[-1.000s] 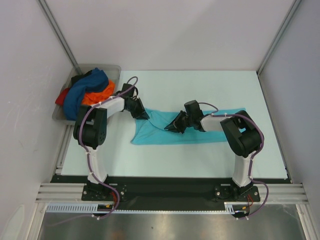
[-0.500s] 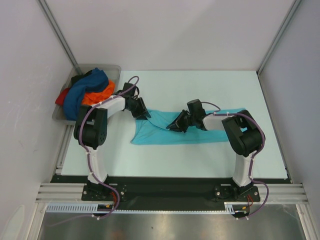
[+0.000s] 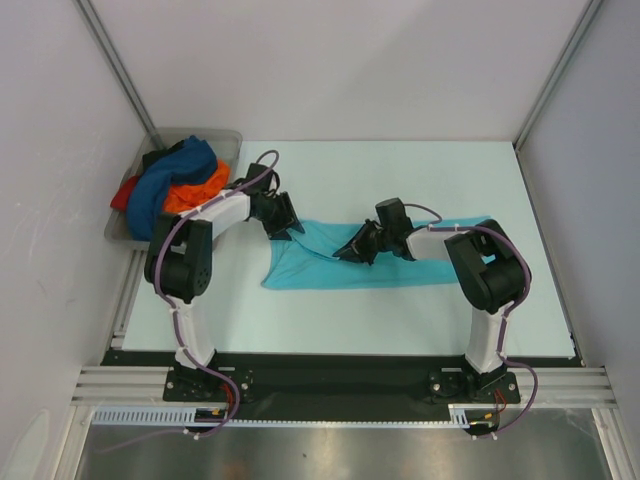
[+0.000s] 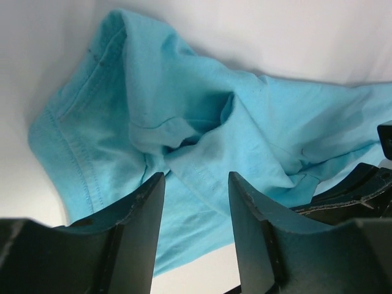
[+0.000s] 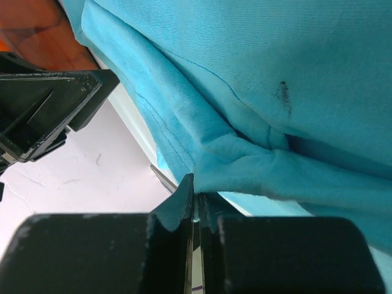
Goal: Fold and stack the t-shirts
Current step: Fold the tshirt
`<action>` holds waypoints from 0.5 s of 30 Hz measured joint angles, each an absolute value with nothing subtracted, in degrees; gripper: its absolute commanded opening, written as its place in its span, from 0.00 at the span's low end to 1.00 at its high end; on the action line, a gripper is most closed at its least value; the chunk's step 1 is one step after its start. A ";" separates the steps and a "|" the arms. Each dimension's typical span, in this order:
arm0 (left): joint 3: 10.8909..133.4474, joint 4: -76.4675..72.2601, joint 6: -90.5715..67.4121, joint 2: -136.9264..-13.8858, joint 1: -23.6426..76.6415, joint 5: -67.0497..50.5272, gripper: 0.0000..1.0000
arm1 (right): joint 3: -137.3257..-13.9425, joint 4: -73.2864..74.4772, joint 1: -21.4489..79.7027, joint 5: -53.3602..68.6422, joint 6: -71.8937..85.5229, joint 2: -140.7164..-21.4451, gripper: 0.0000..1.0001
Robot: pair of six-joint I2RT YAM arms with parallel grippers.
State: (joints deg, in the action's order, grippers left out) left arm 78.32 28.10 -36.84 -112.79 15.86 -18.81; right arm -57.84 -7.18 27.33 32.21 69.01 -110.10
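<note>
The turquoise tee point(image 3: 400, 272) is laid across the table point(image 3: 400, 175) at mid-depth, mostly flat, w/ its left end rumpled & bunched. A fold near its ctr is pinched by the right gripper point(image 5: 195, 195), jaws closed tight on the cloth. The left gripper point(image 4: 195, 184) is held over the rumpled left end, jaws parted, nothing gripped btw them. A dark blue tee point(image 3: 175, 178), orange tee point(image 3: 200, 190) & red tee point(image 3: 124, 195) are heaped in the tray point(image 3: 228, 138) at the far-left corner, apart from the turquoise one.
</note>
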 measured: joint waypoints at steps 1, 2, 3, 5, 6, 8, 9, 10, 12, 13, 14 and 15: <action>78.32 28.45 -36.69 -112.55 15.90 -18.44 0.51 | -57.80 -7.14 27.22 32.29 68.99 -110.04 0.00; 78.32 28.99 -36.29 -112.22 15.90 -17.93 0.50 | -57.76 -7.09 27.09 32.40 68.99 -109.93 0.00; 78.32 29.50 -35.97 -111.94 15.90 -17.56 0.49 | -57.74 -7.09 26.98 32.45 68.97 -109.89 0.00; 78.32 30.70 -35.09 -111.00 15.97 -16.49 0.44 | -57.63 -7.03 26.68 32.51 68.88 -109.58 0.00; 78.32 31.11 -34.39 -110.45 16.01 -16.05 0.44 | -57.49 -6.92 26.48 32.56 68.75 -109.34 0.00; 78.35 31.73 -32.93 -109.06 16.12 -15.40 0.45 | -57.34 -6.46 26.17 32.73 68.47 -108.88 0.00; 78.43 31.94 -32.23 -108.44 16.14 -15.40 0.45 | -57.23 -6.09 25.98 32.88 68.29 -108.62 0.00; 78.74 32.16 -31.40 -108.07 16.16 -15.46 0.45 | -57.10 -5.74 25.82 32.95 68.12 -108.31 0.00; 79.88 32.27 -30.20 -107.96 16.19 -15.70 0.45 | -57.01 -4.95 25.47 33.28 67.64 -107.85 0.00; 80.75 32.60 -29.54 -108.09 16.19 -15.88 0.44 | -57.01 -4.60 25.30 33.45 67.33 -107.66 0.00; 81.97 33.15 -28.91 -108.36 16.19 -16.23 0.44 | -57.01 -4.43 25.21 33.54 67.18 -107.53 0.00; 82.96 33.50 -28.49 -108.66 16.19 -16.60 0.44 | -57.01 -4.23 25.10 33.65 66.94 -107.42 0.00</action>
State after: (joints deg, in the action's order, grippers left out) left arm 82.96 33.50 -28.49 -108.66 16.19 -16.60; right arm -57.01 -4.23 25.10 33.65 66.94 -107.42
